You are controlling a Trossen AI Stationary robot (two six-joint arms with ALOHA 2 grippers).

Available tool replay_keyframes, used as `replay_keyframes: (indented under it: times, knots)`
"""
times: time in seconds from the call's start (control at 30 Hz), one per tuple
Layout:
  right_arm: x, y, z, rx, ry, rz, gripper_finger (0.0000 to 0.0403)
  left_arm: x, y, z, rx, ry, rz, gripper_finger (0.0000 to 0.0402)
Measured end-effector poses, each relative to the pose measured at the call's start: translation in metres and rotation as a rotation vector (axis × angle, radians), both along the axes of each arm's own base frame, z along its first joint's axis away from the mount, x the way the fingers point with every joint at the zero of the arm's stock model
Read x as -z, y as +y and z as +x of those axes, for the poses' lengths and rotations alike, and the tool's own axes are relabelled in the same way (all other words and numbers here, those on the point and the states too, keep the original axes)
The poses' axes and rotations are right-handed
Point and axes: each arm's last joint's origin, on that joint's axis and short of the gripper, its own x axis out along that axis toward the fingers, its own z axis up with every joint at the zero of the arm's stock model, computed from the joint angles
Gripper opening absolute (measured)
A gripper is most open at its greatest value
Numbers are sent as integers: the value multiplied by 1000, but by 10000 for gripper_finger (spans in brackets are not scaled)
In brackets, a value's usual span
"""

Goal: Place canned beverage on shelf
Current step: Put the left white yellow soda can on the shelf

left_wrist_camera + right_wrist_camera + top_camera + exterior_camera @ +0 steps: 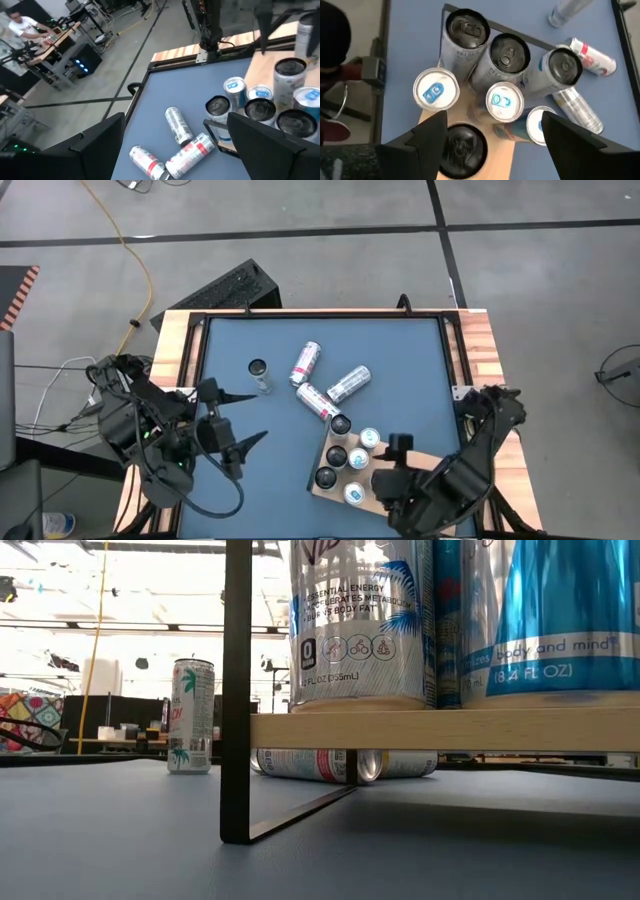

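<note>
The shelf [418,459] is a light-brown wooden board on a black metal frame at the table's near right. Several upright cans [507,52] stand on it. The low view shows the board [440,728] edge-on, with cans [360,620] on top. Three cans lie on their sides mid-table [348,383]. One slim can [259,372] stands upright to their left. My right gripper [385,465] is open above the shelf's cans, with a dark-topped can [462,145] between its fingers and below them. My left gripper [258,416] is open and empty above the table's left part.
The shelf's black frame leg [236,690] stands on the tabletop, and a lying can [310,764] shows beyond it under the board. Wooden rails [480,350] border the table. A person sits at a far desk [20,25]. Bare tabletop lies near the front left [270,490].
</note>
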Motion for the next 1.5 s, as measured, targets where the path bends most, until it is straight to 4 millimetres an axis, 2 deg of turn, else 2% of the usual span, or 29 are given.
replay_keyframes:
  times: [0.27, 0.5, 0.77, 1.0, 1.5]
  knots:
    - [2, -14, 14, 361, -42, 251, 306, 0, 2, 0, -48, -39, -25, 336]
    - [5, -10, 11, 514, 49, 448, 306, 4, 3, -2, -30, 7, -21, 336]
    - [5, -9, 11, 589, 39, 491, 306, 8, 7, -6, -57, 31, -25, 336]
    - [35, -5, 10, 629, 204, 460, 306, 9, 7, -7, -59, 38, -20, 336]
    - [36, -12, 15, 615, 224, 456, 306, 9, 7, -7, -59, 37, -20, 336]
